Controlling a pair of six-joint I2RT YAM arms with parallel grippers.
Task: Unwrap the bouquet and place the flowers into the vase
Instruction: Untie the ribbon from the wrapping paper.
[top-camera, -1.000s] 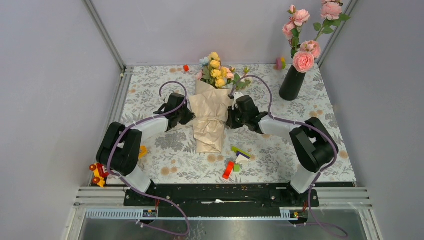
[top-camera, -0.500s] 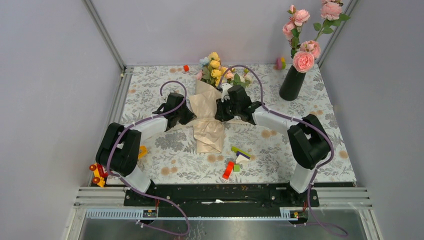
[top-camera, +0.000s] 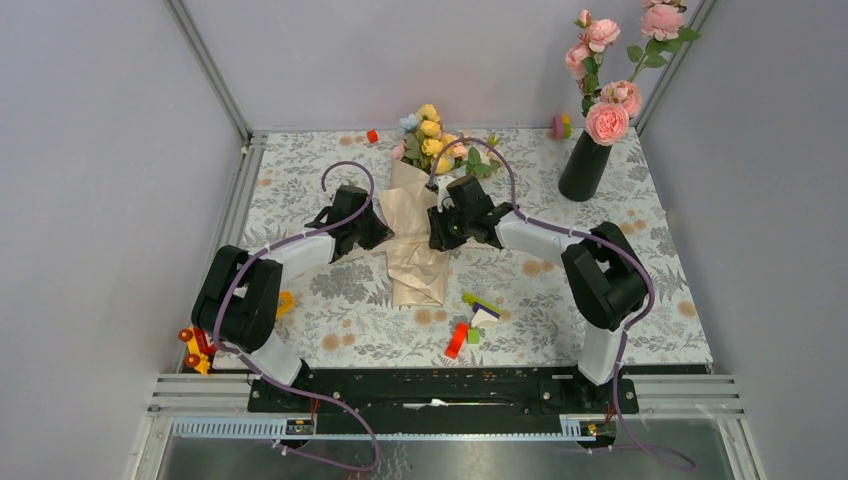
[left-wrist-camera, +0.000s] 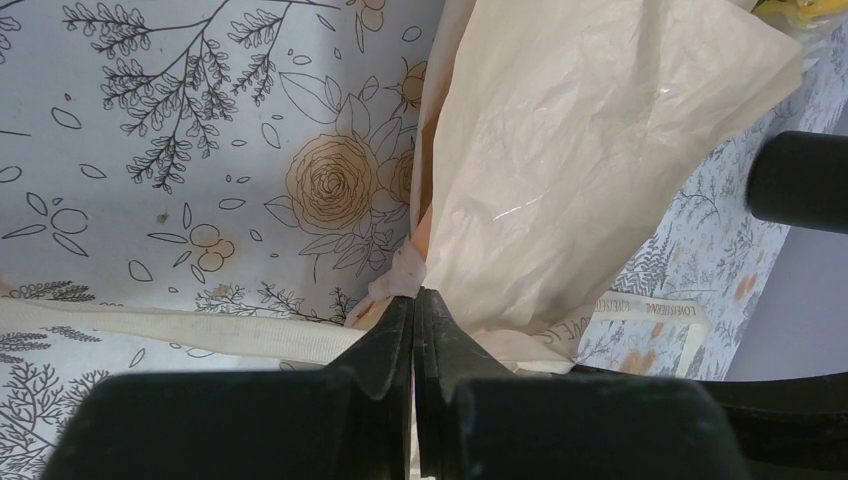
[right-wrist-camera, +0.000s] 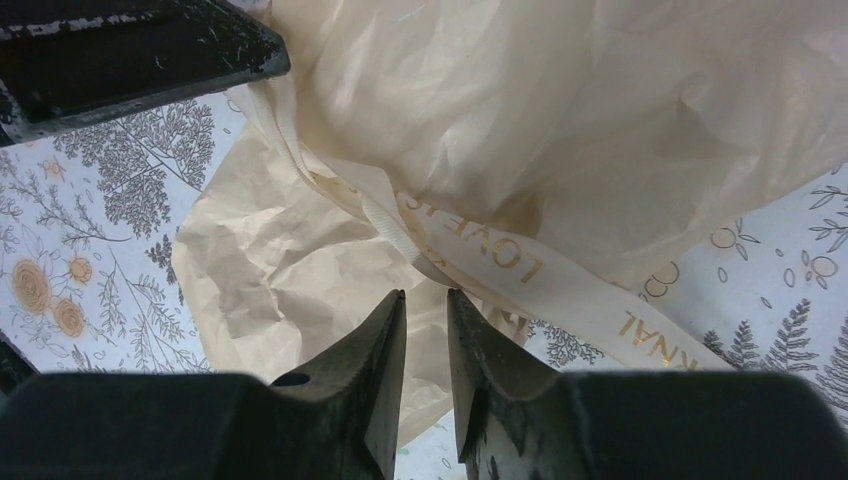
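Now ribbon (right-wrist-camera: 470, 250) is seen just ahead of R fingers (right-wrist-camera: 398, 315), slightly parted, empty; L fingers (left-wrist-camera: 403, 312) pinched shut on wrap (left-wrist-camera: 560, 150); bouquet (top-camera: 420, 215) laid near-far.

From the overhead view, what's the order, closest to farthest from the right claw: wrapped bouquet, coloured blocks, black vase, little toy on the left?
1. bouquet: right beside the right gripper, mid-table.
2. coloured blocks: toward the near edge.
3. vase: back right.
4. toy: at the near-left edge.
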